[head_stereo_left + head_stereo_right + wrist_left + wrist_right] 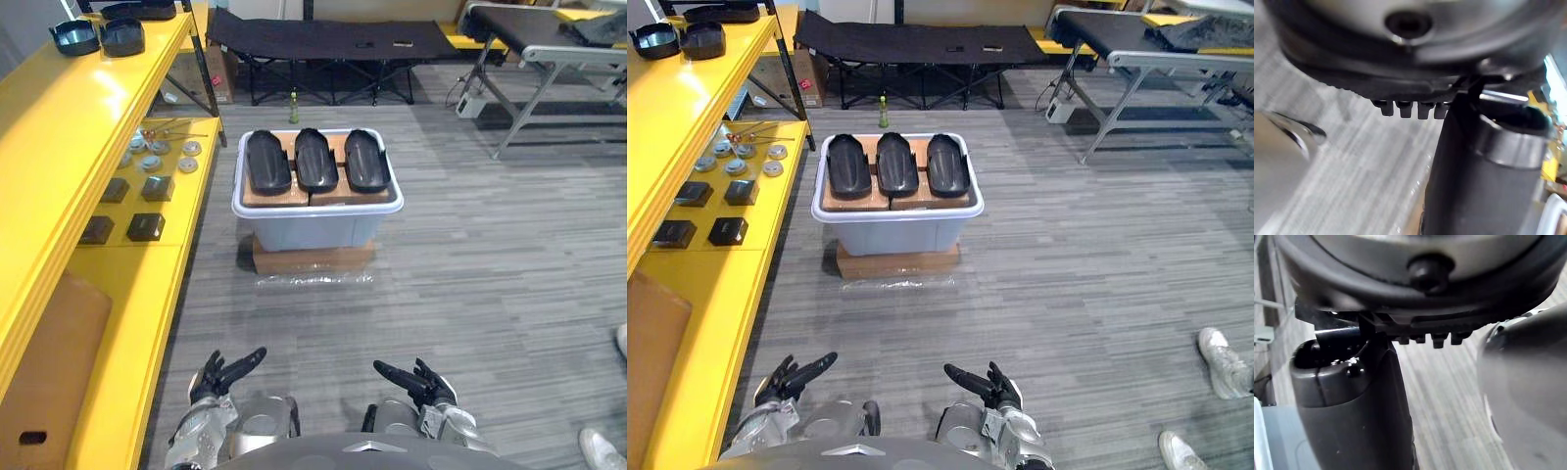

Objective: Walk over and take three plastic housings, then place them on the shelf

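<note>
Already done: nothing, by the look of it. No housing has been lifted, and none of the three is on the shelf.
Housings: three black plastic housings (316, 160) lie side by side on brown boards (338, 195) across the top of a pale bin (315, 211). The bin sits on a flat cardboard box (313, 258), well ahead on the floor.
Left hand (220, 375): low and near, fingers straight and slightly spread, holding nothing.
Right hand (416, 379): likewise low and near, fingers straight and spread, empty.
Left to do: the whole job — walk up to the bin, take the three housings, then carry them left to the yellow shelf (61, 147).
Shelf contents: the far end of the upper level holds dark trays (98, 37). The lower level holds round metal parts (157, 153) and black blocks (127, 207), so the bare upper stretch looks the likelier spot.
Surroundings: a black cot (333, 39) stands far behind the bin, with a small green bottle (293, 106) on the floor between them, and a grey table (549, 47) stands far right.
In the way: the floor up to the bin looks open. A person's shoes (1223, 362) stand near right — best kept clear of.
</note>
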### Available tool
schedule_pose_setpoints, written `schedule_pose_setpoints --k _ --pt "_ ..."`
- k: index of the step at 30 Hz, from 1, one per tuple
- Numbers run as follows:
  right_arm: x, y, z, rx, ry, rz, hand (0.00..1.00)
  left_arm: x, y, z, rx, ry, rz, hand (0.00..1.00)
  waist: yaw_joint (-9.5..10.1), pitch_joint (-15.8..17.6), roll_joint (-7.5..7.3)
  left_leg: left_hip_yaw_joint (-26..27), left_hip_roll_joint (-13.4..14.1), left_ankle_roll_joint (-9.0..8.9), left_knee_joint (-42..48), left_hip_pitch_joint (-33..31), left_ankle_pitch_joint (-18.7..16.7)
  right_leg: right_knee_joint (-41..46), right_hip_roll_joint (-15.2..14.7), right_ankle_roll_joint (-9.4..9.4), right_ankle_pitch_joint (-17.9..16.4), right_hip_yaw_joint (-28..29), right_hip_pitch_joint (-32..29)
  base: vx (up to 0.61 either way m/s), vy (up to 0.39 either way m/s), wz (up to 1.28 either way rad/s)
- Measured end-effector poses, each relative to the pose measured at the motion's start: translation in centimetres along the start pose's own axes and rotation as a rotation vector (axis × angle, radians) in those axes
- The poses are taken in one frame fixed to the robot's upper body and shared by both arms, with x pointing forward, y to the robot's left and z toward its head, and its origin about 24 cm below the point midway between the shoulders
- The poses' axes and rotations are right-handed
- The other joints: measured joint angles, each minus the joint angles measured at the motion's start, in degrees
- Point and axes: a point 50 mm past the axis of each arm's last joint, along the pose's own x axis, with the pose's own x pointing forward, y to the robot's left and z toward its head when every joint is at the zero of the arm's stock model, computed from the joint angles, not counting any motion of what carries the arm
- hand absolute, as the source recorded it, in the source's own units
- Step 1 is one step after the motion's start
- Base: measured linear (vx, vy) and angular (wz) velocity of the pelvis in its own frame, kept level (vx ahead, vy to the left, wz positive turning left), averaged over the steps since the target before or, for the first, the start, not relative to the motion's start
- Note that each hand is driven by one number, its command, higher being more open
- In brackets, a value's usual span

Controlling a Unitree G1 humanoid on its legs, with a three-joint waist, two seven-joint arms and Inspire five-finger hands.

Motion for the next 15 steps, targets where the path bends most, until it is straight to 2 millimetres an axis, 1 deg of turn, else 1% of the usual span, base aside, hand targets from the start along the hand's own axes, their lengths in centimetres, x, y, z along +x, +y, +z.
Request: schedule_pose_setpoints --k 1,2,3,4,5,6,7,8,9,10,11,12,13,14,15 --pt "0.0 0.0 0.1 0.001 -0.007 -0.002 1.0 0.4 -0.6 0.9 -0.002 -0.022 -0.015 1.0 -0.16 0.0 0.08 -1.3 0.4 -0.76 -0.5 0.1 -0.6 -11.2 1.5 0.99 4.2 1.8 -0.9 0.23 -0.011 0.38" --pt "0.0 -0.1 0.0 0.003 -0.003 -0.008 1.0 0.5 -0.9 1.0 -0.011 -0.025 -0.022 1.0 -0.23 0.0 -0.04 -2.0 0.4 -1.13 -0.4 0.2 -1.1 -15.6 1.6 1.04 6.9 3.0 -1.2 0.37 -0.091 0.5" --pt "-0.2 -0.4 -0.5 0.007 0.01 -0.021 1.0 0.6 -1.3 1.0 -0.014 -0.023 -0.032 1.0 -0.18 0.1 -0.3 -3.3 0.3 -1.85 0.8 0.9 -2.8 -20.8 1.4 1.99 11.3 4.8 -1.3 0.4 -0.223 0.61" --pt "-0.5 -0.5 -1.4 0.056 0.033 -0.036 1.0 0.4 -0.9 0.3 -0.013 -0.003 -0.017 1.0 -0.12 0.3 -0.73 -4.9 0.2 -3.38 3.5 2.4 -6.3 -21.8 0.9 1.93 13.6 6.8 -1.2 0.55 -0.36 0.68" --pt "-0.5 -0.6 -1.5 0.076 0.033 -0.041 1.0 0.2 -0.2 -0.5 -0.009 0.027 0.015 1.0 -0.35 -0.1 -1.35 -6.5 0.5 -4.71 5.1 3.5 -8.9 -19.4 0.6 0.82 17.3 6.9 -0.9 0.43 -0.358 0.68" --pt "-0.6 -0.9 -1.4 0.087 0.029 -0.049 1.0 0.1 0.1 -1.0 -0.009 0.049 0.031 1.0 -0.66 -0.2 -0.85 -7.8 1.4 -5.79 5.4 4.3 -10.2 -16.8 1.0 0.15 18.6 5.9 -0.9 0.44 -0.421 0.63" --pt "-0.6 -1.4 -1.5 0.109 0.028 -0.062 1.0 -0.1 0.3 -1.8 -0.019 0.078 0.046 1.0 -0.78 -0.8 0.48 -8.8 3.4 -7.11 4.9 5.0 -11.7 -14.5 2.5 -0.77 18.3 5.1 -1.1 0.45 -0.383 0.51" --pt "-0.8 -1.8 -1.7 0.124 0.034 -0.067 1.0 -0.5 0.3 -3.0 -0.039 0.111 0.057 1.0 -0.19 -2.2 2.53 -9.4 5.2 -8.55 6.3 4.6 -11.2 -14.5 4.5 -2.73 16.9 3.9 -1.1 0.46 -0.346 0.31" --pt "-0.8 -1.9 -1.5 0.122 0.027 -0.065 1.0 -0.6 0.3 -3.2 -0.047 0.12 0.058 1.0 -0.06 -2.2 3.01 -9.5 5.8 -9.14 9.8 2.7 -10.8 -14.5 5.0 -3.26 16.4 3.4 -1.0 0.37 -0.242 0.22" --pt "-0.7 -2.2 -1.2 0.127 0.018 -0.069 1.0 -0.7 0.0 -3.9 -0.066 0.145 0.056 1.0 -0.15 -2.0 3.1 -9.8 6.8 -10.69 19.1 -2.4 -7.6 -15.4 5.2 -3.73 15.6 2.4 0.1 0.35 -0.217 0.29" --pt "-0.8 -2.1 -1.4 0.132 0.021 -0.065 1.0 -0.8 0.3 -4.1 -0.075 0.155 0.065 1.0 -0.16 -1.7 3.31 -9.6 7.8 -11.38 25.9 -5.3 -4.4 -17.2 5.7 -4.22 15.3 1.5 2.8 0.4 -0.228 0.47" --pt "-0.9 -2.3 -1.7 0.136 0.028 -0.068 1.0 -0.8 0.4 -4.2 -0.087 0.162 0.073 1.0 -0.17 -0.7 2.97 -8.2 9.3 -12.43 31.5 -7.3 -4.5 -19.4 6.3 -4.29 15.1 0.2 6.9 0.34 -0.147 0.38" --pt "-1.0 -2.5 -1.9 0.143 0.031 -0.074 1.0 -0.8 0.5 -4.3 -0.088 0.165 0.077 1.0 -0.12 -0.7 3.06 -7.1 9.9 -12.53 31.3 -7.4 -4.7 -20.0 6.3 -4.51 15.0 -0.4 8.5 0.25 -0.083 0.3" --pt "-1.0 -2.3 -1.9 0.171 0.026 -0.073 1.0 -0.8 0.5 -4.3 -0.085 0.162 0.07 1.0 -0.14 -0.7 3.02 -4.2 10.9 -12.0 27.1 -7.4 -5.3 -21.0 6.2 -4.52 14.7 -1.0 10.1 0.22 -0.038 0.16" --pt "-1.0 -2.2 -1.3 0.179 0.001 -0.069 1.0 -0.7 0.3 -4.1 -0.082 0.157 0.052 1.0 -0.4 -0.7 2.99 -2.3 11.0 -11.77 21.7 -7.5 -5.4 -22.1 5.7 -4.35 14.7 -1.3 10.9 0.31 0.023 0.14"
